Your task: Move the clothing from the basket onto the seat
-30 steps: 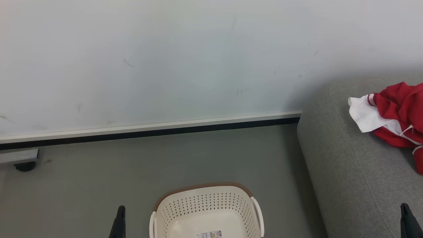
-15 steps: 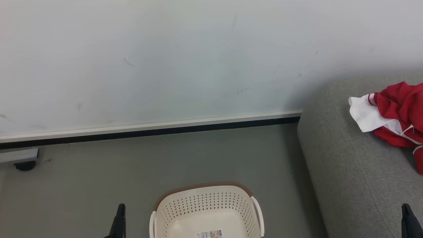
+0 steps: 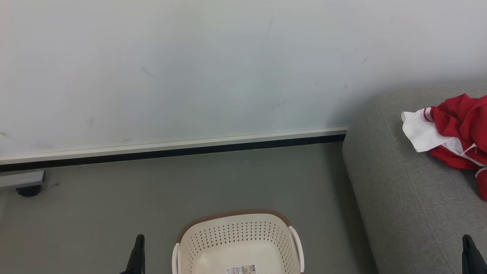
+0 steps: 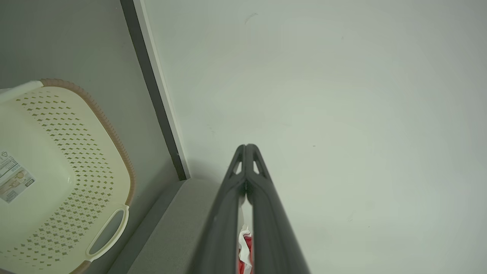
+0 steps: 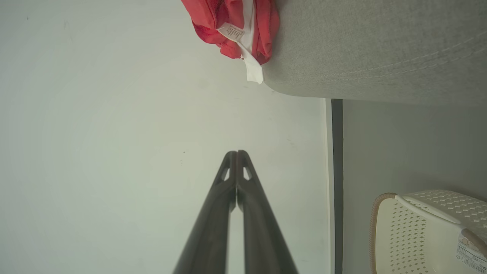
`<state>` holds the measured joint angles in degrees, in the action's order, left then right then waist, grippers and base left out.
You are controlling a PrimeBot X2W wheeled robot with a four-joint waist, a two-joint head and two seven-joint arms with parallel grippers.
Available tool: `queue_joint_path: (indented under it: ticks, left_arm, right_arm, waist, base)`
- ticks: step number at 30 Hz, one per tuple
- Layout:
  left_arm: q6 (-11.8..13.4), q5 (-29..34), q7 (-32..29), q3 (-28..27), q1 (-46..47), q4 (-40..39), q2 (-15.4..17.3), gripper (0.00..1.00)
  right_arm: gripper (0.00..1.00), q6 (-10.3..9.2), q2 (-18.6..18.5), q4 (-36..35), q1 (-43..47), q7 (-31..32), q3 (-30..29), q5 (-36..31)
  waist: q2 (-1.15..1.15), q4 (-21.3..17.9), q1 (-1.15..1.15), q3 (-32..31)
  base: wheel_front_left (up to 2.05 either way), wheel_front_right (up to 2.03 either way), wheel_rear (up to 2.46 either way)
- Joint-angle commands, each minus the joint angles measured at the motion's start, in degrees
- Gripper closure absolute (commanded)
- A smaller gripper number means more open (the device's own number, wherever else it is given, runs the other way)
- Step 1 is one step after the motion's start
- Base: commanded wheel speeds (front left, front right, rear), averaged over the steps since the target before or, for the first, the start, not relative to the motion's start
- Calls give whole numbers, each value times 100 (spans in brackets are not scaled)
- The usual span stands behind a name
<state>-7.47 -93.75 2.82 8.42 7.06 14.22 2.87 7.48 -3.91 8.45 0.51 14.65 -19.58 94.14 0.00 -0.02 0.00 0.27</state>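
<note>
The cream basket point(image 3: 237, 232) stands on the floor at the bottom middle of the head view, with a label sticker on its bare bottom and no clothing inside. Red-and-white clothing point(image 3: 454, 131) lies crumpled on the grey seat point(image 3: 399, 198) at the right. My left gripper point(image 3: 139, 243) is shut just left of the basket, holding nothing. My right gripper point(image 3: 467, 243) is shut at the lower right over the seat. In the left wrist view the left gripper point(image 4: 246, 146) has its tips pressed together beside the basket point(image 4: 76, 160). The right gripper point(image 5: 236, 153) is likewise shut, below the clothing point(image 5: 236, 26).
A pale wall with a dark baseboard point(image 3: 171, 152) runs behind the basket. A grey bracket on a black caster point(image 3: 26, 188) sits at the far left on the grey floor point(image 3: 152, 198). Open floor lies between basket and wall.
</note>
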Motion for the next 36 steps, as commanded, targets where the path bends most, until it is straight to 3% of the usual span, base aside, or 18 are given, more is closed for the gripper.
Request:
queue_joint_path:
  ticks: [1, 36]
  left_arm:
    - [-15, -45, -5, 11, 0, 9, 1, 100]
    - [-15, -53, 3, 17, 0, 6, 1, 100]
  right_arm:
    - [100, 2, 24, 10, -30, 29, -16, -25]
    - [100, 2, 67, 16, -57, 88, -80, -77]
  waist:
    - [0, 0, 0, 0]
    - [0, 0, 0, 0]
  base:
    - [0, 0, 0]
    - [0, 0, 0]
